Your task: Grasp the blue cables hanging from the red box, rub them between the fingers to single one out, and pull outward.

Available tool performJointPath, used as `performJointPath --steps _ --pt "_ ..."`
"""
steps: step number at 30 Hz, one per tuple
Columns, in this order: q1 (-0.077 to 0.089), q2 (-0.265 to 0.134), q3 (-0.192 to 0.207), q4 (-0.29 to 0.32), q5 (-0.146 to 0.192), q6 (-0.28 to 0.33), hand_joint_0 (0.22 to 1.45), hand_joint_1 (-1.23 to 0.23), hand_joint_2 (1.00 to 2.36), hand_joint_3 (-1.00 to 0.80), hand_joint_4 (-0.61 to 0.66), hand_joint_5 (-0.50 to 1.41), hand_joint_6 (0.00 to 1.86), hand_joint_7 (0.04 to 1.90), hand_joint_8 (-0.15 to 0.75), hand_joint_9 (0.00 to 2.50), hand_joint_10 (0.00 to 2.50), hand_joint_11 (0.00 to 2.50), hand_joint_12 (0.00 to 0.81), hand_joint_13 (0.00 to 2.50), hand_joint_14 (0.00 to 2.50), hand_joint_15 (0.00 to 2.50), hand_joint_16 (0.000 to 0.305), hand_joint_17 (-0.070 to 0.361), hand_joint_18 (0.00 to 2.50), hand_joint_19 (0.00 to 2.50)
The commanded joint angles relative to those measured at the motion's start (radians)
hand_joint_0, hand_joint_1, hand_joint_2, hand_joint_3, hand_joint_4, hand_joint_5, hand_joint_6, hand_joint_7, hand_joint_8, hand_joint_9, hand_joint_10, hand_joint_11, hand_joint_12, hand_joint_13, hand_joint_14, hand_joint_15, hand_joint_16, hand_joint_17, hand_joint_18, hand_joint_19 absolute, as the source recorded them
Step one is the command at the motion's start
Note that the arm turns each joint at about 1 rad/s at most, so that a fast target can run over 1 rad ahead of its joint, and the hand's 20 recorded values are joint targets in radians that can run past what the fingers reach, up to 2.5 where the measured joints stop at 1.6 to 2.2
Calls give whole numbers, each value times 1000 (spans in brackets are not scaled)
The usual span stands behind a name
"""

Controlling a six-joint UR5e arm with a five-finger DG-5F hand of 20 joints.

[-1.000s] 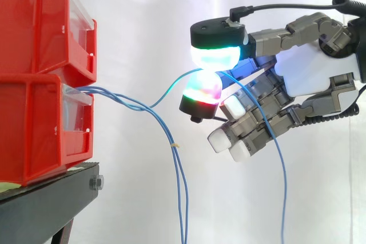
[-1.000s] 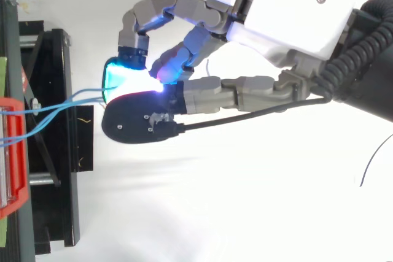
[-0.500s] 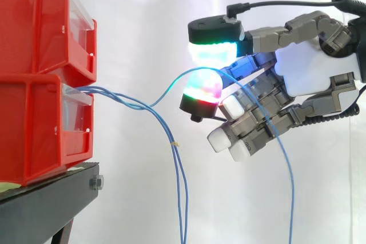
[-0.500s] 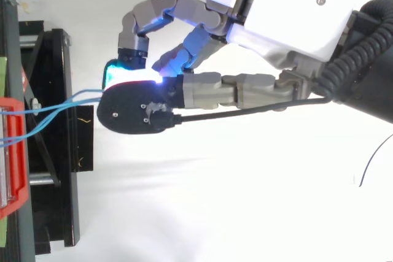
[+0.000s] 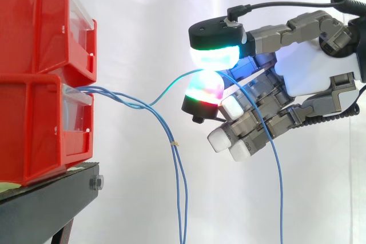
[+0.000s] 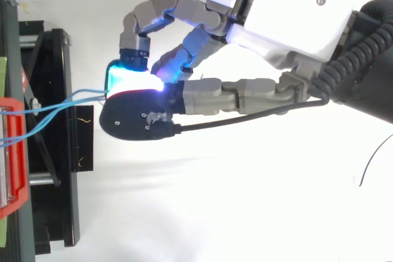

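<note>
Side view: the hand (image 5: pixel 311 78) pinched one blue cable (image 5: pixel 281 198) between two glowing pads (image 5: pixel 214 58). The cable ran toward 9 o'clock into the lower red box (image 5: pixel 34 124). Two other cables (image 5: pixel 179 187) hung free at 7 o'clock. Pull judged toward 3 o'clock.
</note>
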Motion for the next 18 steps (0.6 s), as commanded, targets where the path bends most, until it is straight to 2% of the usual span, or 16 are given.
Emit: performJointPath --steps 1,18 --pt "0 0 0 0 0 0 601 -786 1018 -76 202 -130 897 1067 376 1024 13 564 450 853 16 453 52 118 737 399" --pt "2 0 0 -15 0 18 617 -818 1016 -126 163 -149 907 1034 354 950 13 569 438 778 15 459 52 117 685 417"
